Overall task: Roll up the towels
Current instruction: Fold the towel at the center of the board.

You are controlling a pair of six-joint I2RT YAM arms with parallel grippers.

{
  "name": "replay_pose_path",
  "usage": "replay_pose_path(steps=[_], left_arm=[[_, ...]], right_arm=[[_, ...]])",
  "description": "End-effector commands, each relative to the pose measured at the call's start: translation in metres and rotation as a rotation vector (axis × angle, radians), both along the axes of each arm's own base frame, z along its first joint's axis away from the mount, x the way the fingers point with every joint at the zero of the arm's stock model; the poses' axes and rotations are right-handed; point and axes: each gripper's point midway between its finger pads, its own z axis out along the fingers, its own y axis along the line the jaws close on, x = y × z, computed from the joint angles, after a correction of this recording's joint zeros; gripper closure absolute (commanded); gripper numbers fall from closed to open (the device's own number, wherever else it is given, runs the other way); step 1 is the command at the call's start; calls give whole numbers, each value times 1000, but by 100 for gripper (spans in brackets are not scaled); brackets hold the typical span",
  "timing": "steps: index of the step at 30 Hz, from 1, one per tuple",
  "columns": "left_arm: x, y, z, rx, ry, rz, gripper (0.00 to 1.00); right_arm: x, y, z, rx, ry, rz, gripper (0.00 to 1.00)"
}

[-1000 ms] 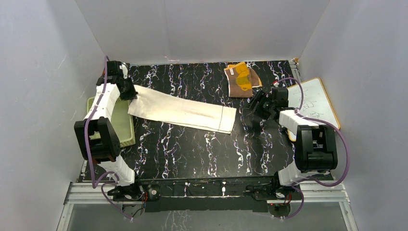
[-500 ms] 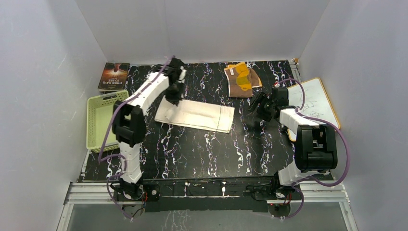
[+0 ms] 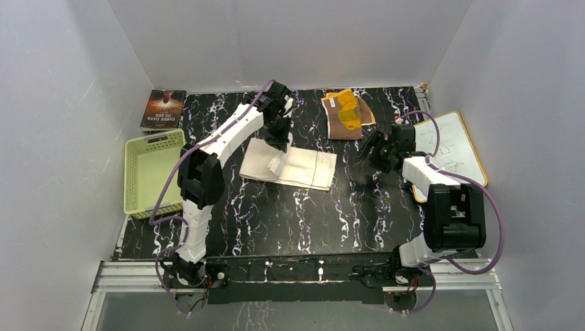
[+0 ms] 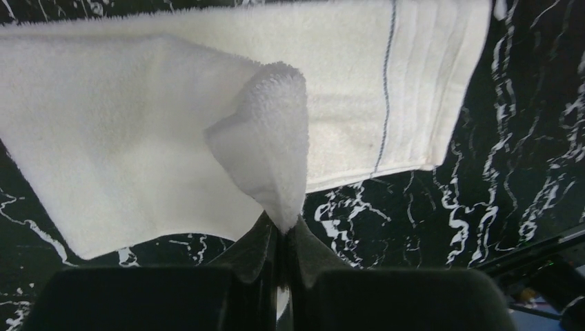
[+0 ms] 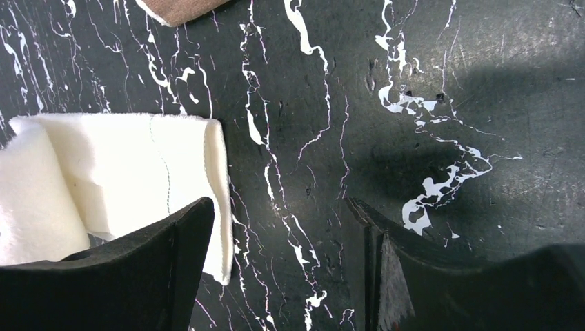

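One cream towel (image 3: 310,169) looks mid-fold: left tool (image 4: 283,231) clamped on its lifted corner, right tool (image 5: 279,207) apart, empty. Next, probably lay it flat, then roll.

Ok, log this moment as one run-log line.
left pincer: shut on corner of cream-white terry towel, corner raised | right pincer: open, empty | brown-and-orange patterned towel: unrolled, far edge

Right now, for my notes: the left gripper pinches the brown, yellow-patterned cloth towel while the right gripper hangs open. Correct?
No: the left wrist view shows the left gripper pinching the plain cream-white cloth towel, not the brown patterned towel, which lies apart. The right gripper does hang open.
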Motion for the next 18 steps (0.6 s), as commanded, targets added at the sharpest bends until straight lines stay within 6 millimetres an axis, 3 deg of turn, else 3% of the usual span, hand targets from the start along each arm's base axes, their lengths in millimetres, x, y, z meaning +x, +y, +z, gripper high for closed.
replay_pose_path(steps=[1,18], left_arm=[[11,-30,28,-122,-43,41,100],[8,-64,14,-162,19,51,100]], right_arm=[[9,-2,15,-15,-62,6,34],[5,-3,9,-26,-50,17,34]])
